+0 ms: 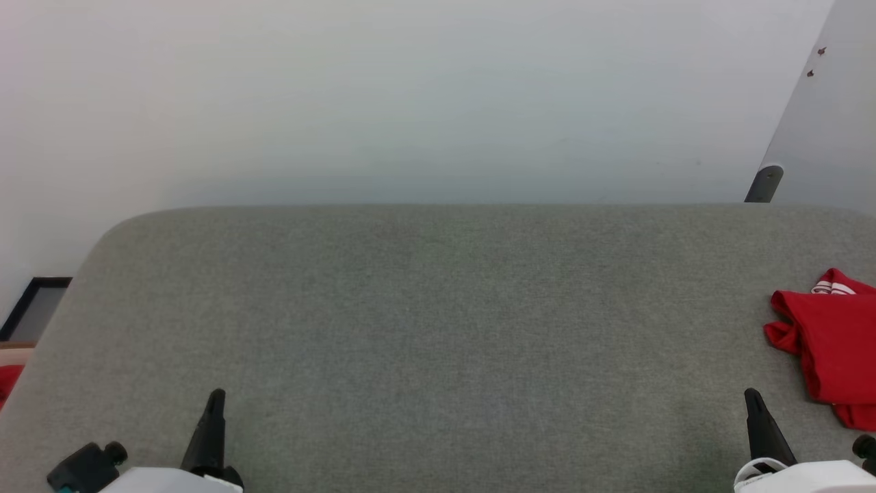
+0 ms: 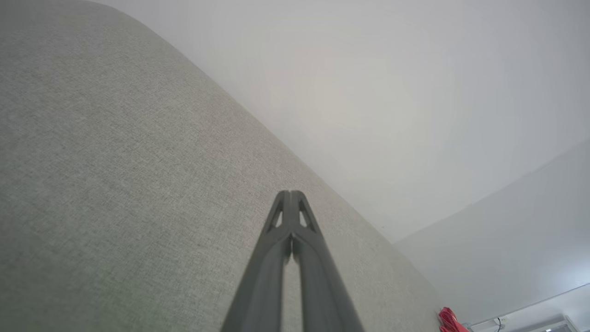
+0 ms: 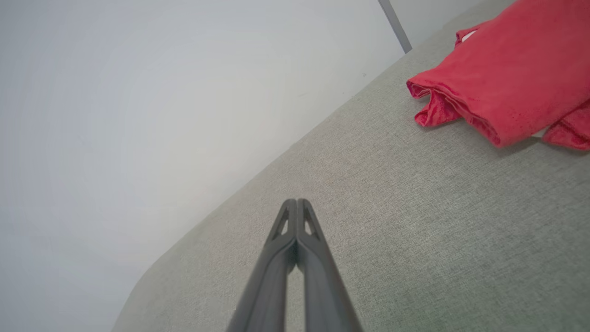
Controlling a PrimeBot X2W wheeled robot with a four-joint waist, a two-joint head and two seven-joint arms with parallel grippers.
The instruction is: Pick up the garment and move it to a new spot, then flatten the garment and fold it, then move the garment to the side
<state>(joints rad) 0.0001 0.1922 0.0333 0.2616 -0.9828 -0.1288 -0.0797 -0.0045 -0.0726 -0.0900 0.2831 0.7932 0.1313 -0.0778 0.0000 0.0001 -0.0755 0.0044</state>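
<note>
Garment is sitting way over on the right side of the grey padded surface. It's folded into a flat packet with a bit of white striped trim poking out at the back, and part of it runs out of the head view, so I can't tell how close it is to the surface's edge. Left gripper and right gripper are both down at the near edge and well apart from each other, fingers pinched fully together and holding nothing. The right one is near the cloth but not touching it. What worries me: if the right arm goes in with its fingers shut like that, it'll just shove the cloth sideways, maybe off the side. Pinching only the top layer would also drag the packet open unevenly. There's a sliver of something red off the surface at the far left too. Can't tell what it is, and grabbing the wrong red thing would be annoying.
</note>
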